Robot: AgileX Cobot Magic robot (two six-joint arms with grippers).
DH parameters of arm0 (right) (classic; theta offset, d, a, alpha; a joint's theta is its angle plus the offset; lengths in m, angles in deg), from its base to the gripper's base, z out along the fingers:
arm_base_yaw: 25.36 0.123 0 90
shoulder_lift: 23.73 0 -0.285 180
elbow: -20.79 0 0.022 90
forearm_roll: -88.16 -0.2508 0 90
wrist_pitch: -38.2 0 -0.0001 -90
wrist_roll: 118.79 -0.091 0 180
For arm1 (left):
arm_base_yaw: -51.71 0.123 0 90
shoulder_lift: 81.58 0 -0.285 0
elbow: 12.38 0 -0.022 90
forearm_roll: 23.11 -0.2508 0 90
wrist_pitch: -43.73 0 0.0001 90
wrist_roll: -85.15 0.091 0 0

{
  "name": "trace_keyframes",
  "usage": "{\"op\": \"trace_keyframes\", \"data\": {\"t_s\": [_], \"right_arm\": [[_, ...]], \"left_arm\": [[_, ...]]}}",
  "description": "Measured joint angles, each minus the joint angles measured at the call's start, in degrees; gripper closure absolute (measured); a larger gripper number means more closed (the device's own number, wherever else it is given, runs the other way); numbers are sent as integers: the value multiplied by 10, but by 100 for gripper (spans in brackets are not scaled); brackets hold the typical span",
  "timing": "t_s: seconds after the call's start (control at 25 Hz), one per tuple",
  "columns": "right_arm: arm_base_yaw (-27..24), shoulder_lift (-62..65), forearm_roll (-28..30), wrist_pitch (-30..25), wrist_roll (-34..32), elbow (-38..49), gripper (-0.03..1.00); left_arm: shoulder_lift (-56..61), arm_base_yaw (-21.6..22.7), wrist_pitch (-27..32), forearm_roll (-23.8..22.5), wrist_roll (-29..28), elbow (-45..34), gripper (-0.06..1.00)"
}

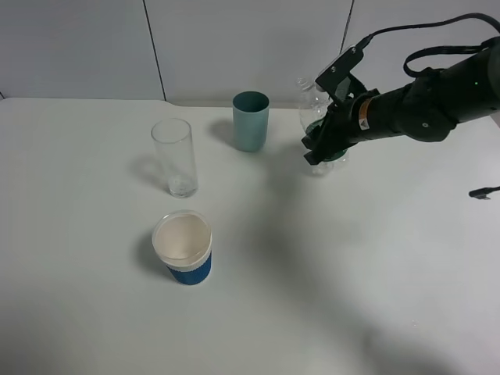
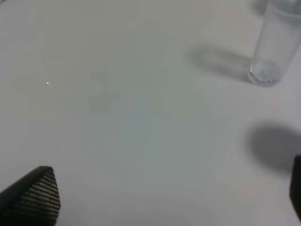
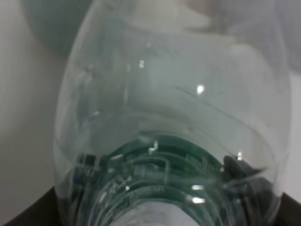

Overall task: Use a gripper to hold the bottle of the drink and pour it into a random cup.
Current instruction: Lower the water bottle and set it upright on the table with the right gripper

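Observation:
The clear bottle (image 1: 310, 112) with its dark green label stands at the back right of the table, its top leaning to the left. My right gripper (image 1: 321, 145) is shut on it at the label, reaching in from the right. In the right wrist view the bottle (image 3: 169, 117) fills the frame, green label (image 3: 164, 160) low down. The drink cannot be told apart from the clear wall. The teal-green cup (image 1: 250, 120) stands just left of the bottle, a small gap between them. My left gripper (image 2: 164, 197) hangs open over bare table, two fingertips (image 2: 35, 195) showing at the edges.
A tall clear glass (image 1: 173, 156) stands left of the cup and also shows in the left wrist view (image 2: 273, 42). A white cup with a blue sleeve (image 1: 182, 248) sits nearer the front. The white table (image 1: 328, 266) meets a grey wall behind.

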State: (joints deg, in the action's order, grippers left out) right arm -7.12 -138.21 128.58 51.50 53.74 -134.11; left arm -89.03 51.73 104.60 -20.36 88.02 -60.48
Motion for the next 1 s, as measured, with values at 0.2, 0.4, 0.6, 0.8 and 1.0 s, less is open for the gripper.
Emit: {"op": "trace_keyframes", "data": {"t_s": [0.2,0.4,0.6,0.8,1.0], "right_arm": [[-4,5,24,57,2,16,42],[-8,6,25,104,2,17,42],[-8,7,4,121,4,17,42],[-14,7,-80,124,33,17,42],[-26,7,-117,126,36,17,42]], "left_arm": [[0,0,0,0,0,0,-5],[0,0,0,0,0,0,-5],[0,0,0,0,0,0,-5],[0,0,0,0,0,0,-5],[0,0,0,0,0,0,-5]]}}
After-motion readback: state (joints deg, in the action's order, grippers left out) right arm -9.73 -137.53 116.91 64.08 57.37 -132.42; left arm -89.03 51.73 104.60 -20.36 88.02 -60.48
